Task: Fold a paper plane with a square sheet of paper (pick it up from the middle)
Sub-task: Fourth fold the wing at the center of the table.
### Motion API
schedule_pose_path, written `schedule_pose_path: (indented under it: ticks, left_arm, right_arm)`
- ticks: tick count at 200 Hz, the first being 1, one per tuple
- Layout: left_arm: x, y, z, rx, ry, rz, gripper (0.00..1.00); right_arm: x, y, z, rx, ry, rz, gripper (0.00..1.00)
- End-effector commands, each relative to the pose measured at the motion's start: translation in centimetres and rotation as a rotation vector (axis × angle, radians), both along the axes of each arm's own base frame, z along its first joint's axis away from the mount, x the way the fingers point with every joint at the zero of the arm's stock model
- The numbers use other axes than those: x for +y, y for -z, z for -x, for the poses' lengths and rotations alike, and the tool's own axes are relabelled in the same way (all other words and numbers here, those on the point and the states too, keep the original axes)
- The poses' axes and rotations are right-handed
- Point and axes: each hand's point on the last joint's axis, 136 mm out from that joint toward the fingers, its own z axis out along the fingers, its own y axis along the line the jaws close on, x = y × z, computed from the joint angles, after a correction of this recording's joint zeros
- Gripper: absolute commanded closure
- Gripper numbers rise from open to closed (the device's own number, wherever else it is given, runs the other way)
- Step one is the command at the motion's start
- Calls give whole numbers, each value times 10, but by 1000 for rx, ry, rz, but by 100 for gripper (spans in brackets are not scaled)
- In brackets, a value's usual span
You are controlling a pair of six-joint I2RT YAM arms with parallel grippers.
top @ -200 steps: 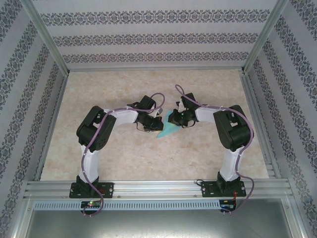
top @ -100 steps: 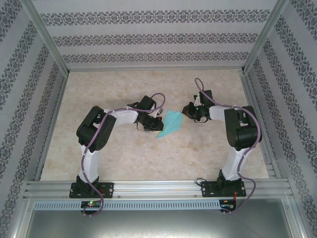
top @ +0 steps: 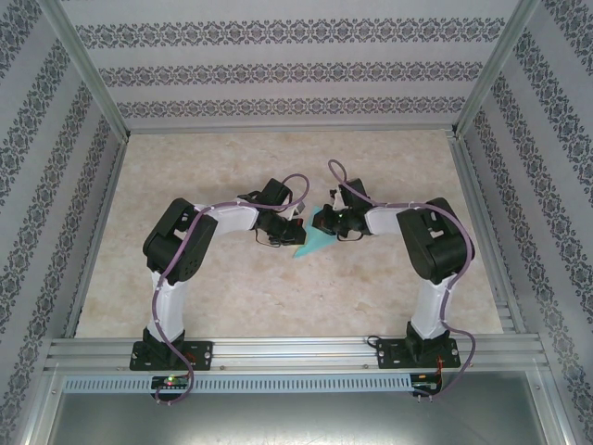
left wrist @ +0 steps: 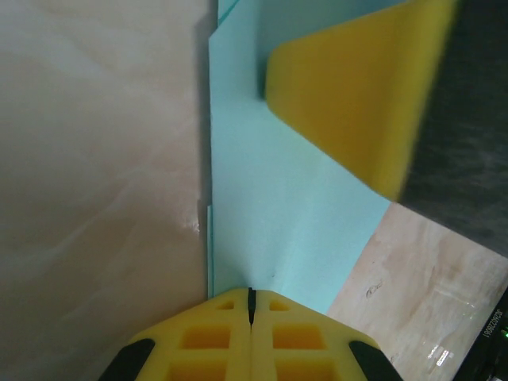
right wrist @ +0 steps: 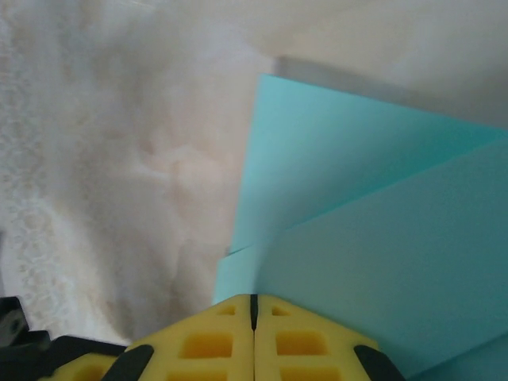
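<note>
A: Where does the paper sit?

B: It sits mid-table (top: 232,297), between the left arm (top: 171,246) and the right arm (top: 435,243). The paper (top: 313,245) lies flat, already folded to a narrow point aimed near-left.

A: And the grippers?

B: The left gripper (left wrist: 250,300) has its jaws pressed tight together, with the tips resting on the paper's edge. The right gripper (right wrist: 254,302) is closed the same way, tips down where one flap overlaps another. Neither one pinches the sheet; both only press on it.

A: How should the paper handle?

B: It is probably very light, thin and limp. It likely slides easily on the marbled top, so it could skid or spring open when unpinned. A pinch along the centre fold, where the layers stack, seems the safest hold. A grab at a single-layer edge risks crumpling or tearing it.
</note>
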Motion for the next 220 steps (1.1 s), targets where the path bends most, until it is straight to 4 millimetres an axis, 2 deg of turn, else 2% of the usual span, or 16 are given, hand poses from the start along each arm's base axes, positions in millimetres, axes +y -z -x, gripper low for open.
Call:
schedule_pose_path:
  ticks: [1, 33, 52, 71, 92, 118, 141, 156, 189, 220]
  left_arm:
    - [45, 64, 54, 207, -1, -240, 100]
    - [47, 68, 58, 218, 1, -240, 100]
    - [48, 69, 59, 216, 2, -243, 100]
    - [48, 69, 59, 219, 3, -242, 100]
    - [46, 67, 58, 213, 5, -236, 100]
    - [44, 66, 54, 204, 4, -231, 100]
    - [40, 62, 50, 188, 2, -213, 100]
    - [37, 59, 47, 177, 3, -197, 100]
    - [34, 53, 42, 152, 1, -178, 100]
    - [33, 50, 41, 143, 0, -170, 100]
  right_arm:
    - [-22, 11, -18, 3, 76, 7, 94]
    - [-70, 28, -39, 13, 204, 29, 95]
    - [-96, 26, -54, -9, 284, 26, 95]
    - [-113, 23, -66, -19, 334, 40, 95]
    - [-119, 15, -74, -36, 349, 37, 95]
    - [-112, -17, -74, -99, 331, 2, 95]
    - [-96, -39, -59, -127, 289, -7, 95]
    - [-76, -40, -43, -114, 238, -12, 95]
    - [-27, -29, -10, -50, 123, -30, 95]
    - [-1, -15, 11, 4, 62, -34, 95]
